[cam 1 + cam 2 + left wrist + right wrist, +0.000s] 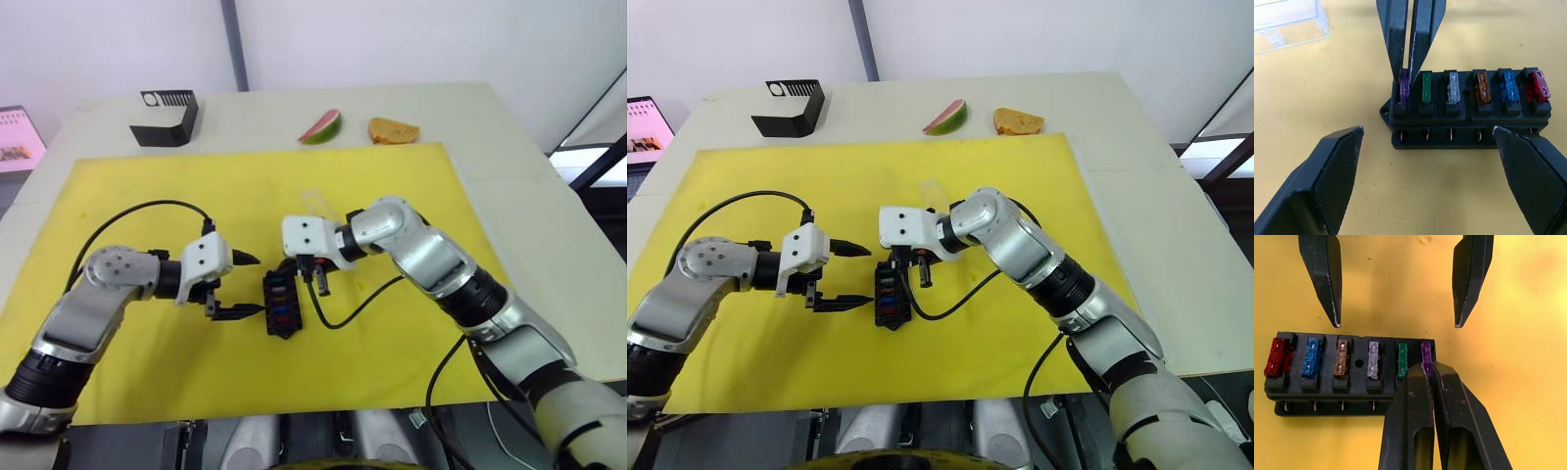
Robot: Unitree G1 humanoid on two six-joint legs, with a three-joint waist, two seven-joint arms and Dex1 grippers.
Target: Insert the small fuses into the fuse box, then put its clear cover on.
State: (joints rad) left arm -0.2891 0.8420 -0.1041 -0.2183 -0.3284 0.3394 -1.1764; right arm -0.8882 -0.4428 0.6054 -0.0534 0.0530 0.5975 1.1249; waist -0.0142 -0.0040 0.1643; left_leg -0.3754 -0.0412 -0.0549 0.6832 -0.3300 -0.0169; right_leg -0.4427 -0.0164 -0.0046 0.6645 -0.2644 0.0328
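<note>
Between the closed tips of the right gripper (1409, 63) sits the purple fuse (1404, 88), pinched by its upper edge and standing in the end slot of the fuse box (1469, 117); the other five fuses, green (1426, 87), clear grey (1453, 89), brown (1482, 86), blue (1508, 86) and red (1538, 85), stand in a row away from that gripper along the same side of the box. The left gripper (238, 285) hangs wide open just beside the box, one finger past the purple end and the other short of the red end, touching nothing. Beyond the right gripper, well apart from the box on the yellow mat (127, 196), lies the clear cover (1288, 22). These fuses look light, hard and brittle, with slick plastic faces, so I judge a narrow pinch across the flat faces near the top edge suits them, pressed straight down; a sideways push could tip one or bend its blades. The box is stiff but light and probably slides on the mat under a push, so bracing it by its two short ends with the open left gripper seems wise. The cover is thin, glossy and hard to see; gripping it across its long side walls, lightly, should keep it from flexing or shooting out of the fingers.
</note>
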